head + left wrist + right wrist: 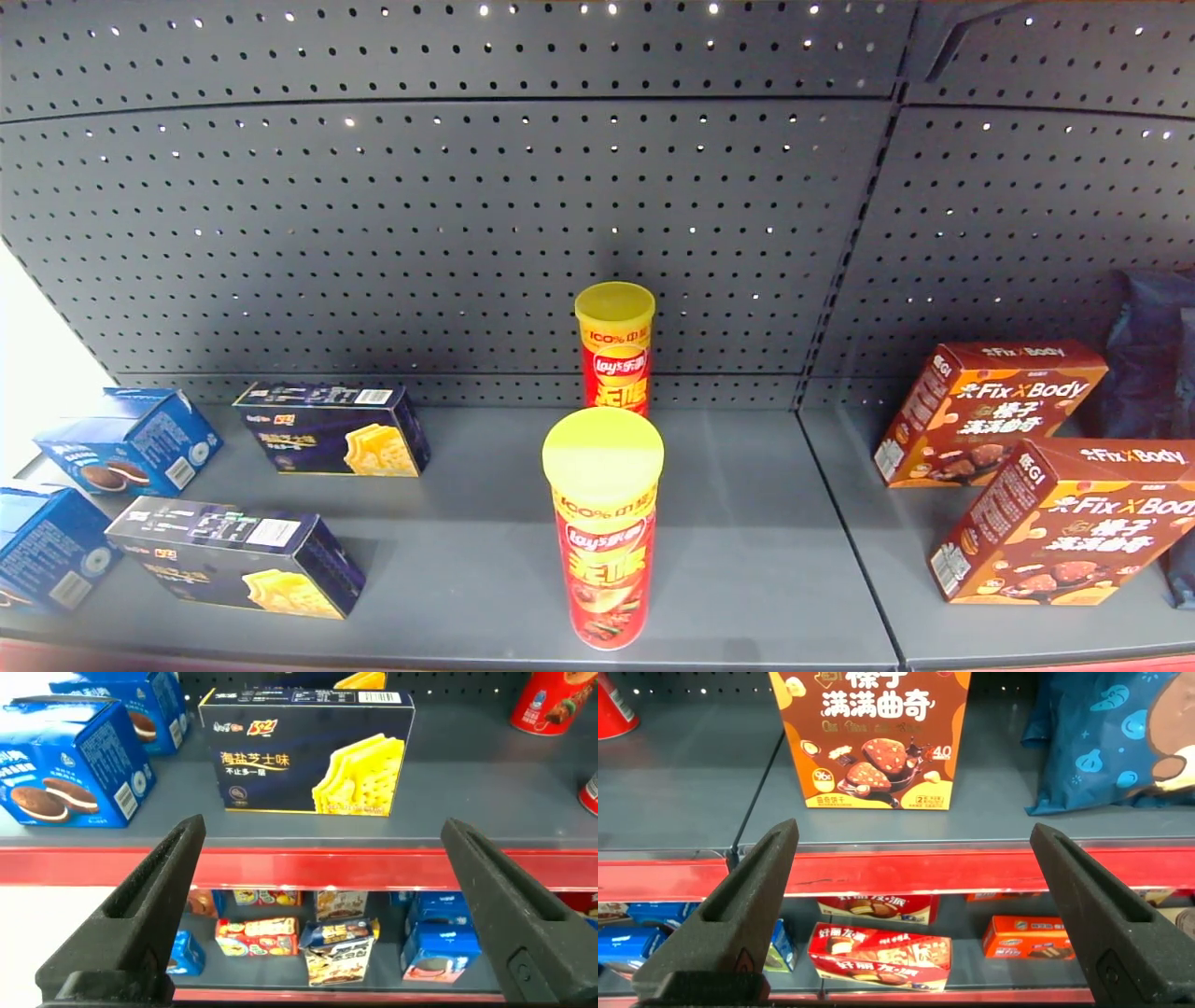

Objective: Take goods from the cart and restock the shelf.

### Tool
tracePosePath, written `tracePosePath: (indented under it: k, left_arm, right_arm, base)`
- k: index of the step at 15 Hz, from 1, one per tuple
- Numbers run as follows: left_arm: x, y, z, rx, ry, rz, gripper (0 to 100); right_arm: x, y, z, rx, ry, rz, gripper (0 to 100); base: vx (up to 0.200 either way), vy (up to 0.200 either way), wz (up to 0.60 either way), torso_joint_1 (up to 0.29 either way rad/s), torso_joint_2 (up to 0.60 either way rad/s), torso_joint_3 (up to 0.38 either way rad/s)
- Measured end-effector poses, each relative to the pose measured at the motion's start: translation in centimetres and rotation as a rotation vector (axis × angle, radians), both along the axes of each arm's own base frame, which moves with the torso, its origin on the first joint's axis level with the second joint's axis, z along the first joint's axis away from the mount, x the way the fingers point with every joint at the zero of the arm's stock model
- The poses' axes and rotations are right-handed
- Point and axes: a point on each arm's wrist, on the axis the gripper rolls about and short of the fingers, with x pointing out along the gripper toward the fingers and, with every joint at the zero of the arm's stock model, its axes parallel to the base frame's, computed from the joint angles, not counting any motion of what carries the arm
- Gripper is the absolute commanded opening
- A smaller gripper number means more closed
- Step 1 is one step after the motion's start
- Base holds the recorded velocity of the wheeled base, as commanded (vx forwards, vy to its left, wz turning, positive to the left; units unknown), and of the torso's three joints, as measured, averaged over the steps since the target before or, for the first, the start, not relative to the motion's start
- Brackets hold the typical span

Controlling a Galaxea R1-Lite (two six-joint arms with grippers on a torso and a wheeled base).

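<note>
Two upright red yellow-lidded chip cans (pixel 605 551) (pixel 615 364)

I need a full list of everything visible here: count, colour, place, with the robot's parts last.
Chip cans: 2, red with yellow lids, upright mid-shelf, one behind the other.
Cracker boxes: 2, dark navy, left of the cans.
Sandwich-cookie boxes: 2, blue, far left.
Cookie boxes: 2, brown, right section.
Bag: at least 1, dark blue, far right.
Shelf: 1, grey, red front edge.
Pegboard panel: dark grey, behind the goods.
Lower-shelf boxes: several, mixed colours, below the red edge.
Left gripper: 1, black, open, facing a cracker box.
Right gripper: 1, black, open, facing a cookie box.
</note>
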Motion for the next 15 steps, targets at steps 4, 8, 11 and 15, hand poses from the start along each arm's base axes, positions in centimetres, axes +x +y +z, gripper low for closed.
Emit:
tracePosePath:
  k: [4, 8, 11, 15]
  left_arm:
    - [-0.02, 0.0, 0.01, -0.001, -0.003, 0.001, 100]
    - [-0.02, 0.0, 0.01, 0.002, -0.003, -0.001, 100]
    - [-0.02, 0.0, 0.0, 0.001, -0.003, 0.0, 100]
    - [-0.02, 0.0, -0.01, 0.002, -0.003, 0.0, 100]
  right_arm:
    - [0.0, 0.0, -0.01, 0.0, 0.001, 0.0, 100]
    - [0.0, 0.0, 0.01, 0.0, -0.001, 0.0, 100]
    - [0.0, 0.0, 0.0, 0.0, 0.0, 0.001, 100]
    - [0.0, 0.0, 0.0, 0.0, 0.0, 0.0, 100]
  base:
    - [0.0, 0.05, 0.0, -0.002, 0.0, 0.001]
    - [0.0, 0.0, 0.0, 0.0, 0.0, 0.0]
    - [-0.067, 0.0, 0.0, 0.002, 0.0, -0.001]
    - [-0.1, 0.0, 0.0, 0.004, 0.0, 0.001]
